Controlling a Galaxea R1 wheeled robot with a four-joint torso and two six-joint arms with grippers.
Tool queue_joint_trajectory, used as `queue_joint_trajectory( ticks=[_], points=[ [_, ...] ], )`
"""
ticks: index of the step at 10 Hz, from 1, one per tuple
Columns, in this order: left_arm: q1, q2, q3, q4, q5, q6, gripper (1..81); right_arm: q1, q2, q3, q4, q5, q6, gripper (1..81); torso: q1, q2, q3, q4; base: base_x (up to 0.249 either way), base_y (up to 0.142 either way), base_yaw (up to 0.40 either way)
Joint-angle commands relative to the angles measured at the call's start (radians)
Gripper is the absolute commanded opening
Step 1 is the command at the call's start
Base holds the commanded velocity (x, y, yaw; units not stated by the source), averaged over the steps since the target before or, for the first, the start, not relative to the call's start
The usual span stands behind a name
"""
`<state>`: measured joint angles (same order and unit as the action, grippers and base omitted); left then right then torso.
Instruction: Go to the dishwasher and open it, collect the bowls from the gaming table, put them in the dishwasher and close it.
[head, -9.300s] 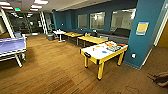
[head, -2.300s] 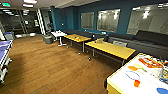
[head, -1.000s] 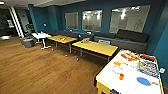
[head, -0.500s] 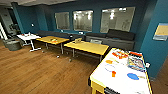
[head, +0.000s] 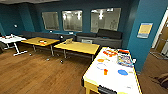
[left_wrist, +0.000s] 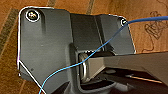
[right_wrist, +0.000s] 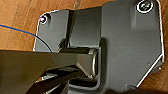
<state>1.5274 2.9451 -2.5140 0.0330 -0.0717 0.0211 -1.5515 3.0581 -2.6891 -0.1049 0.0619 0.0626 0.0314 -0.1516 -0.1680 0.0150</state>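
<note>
Driving across a wood floor (head: 37, 75) toward a white-topped table (head: 112, 80) strewn with small orange and blue items, too blurred to name as bowls. Cannot tell whether either pincer is spread or pressed together. No dishwasher around; judging by this, collecting and loading remain undone.

Room light: you get even, moderate indoor light, dimmer at the far left.
Glare: ceiling lamps reflect in the far windows (head: 72, 20).
White tabletop (head: 112, 75): washed out, near right.
Sharpness: soft and blocky everywhere.
Edges: your head view bows outward.
Wrist views: warm floor (left_wrist: 150, 27), dark plates.
</note>
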Motion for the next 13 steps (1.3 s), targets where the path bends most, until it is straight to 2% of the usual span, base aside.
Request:
queue_joint_trajectory(
  ticks=[1, 8, 11, 13],
  points=[
    [-0.04, -0.001, 0.011, 0.007, 0.055, -0.004, 81.1, 0.04, 0.006, 0.009, -0.006, -0.051, -0.004, 81.1, 0.0, 0.0, 0.0, 0.0, 0.0, 0.0, -0.261],
    [-0.04, -0.003, 0.011, 0.008, 0.055, -0.004, 81.1, 0.043, 0.006, 0.009, -0.006, -0.051, -0.004, 81.1, 0.0, 0.0, 0.0, 0.0, 0.0, 0.0, -0.262],
    [-0.04, -0.003, 0.011, 0.007, 0.055, -0.004, 81.1, 0.041, 0.006, 0.009, -0.004, -0.051, -0.004, 81.1, 0.0, 0.0, 0.0, 0.0, 0.0, -0.148, 0.0],
    [-0.04, -0.003, 0.011, 0.004, 0.055, -0.004, 81.1, 0.041, 0.006, 0.009, -0.004, -0.051, -0.004, 81.1, 0.0, 0.0, 0.0, 0.0, 0.0, 0.0, 0.0]
  ],
)
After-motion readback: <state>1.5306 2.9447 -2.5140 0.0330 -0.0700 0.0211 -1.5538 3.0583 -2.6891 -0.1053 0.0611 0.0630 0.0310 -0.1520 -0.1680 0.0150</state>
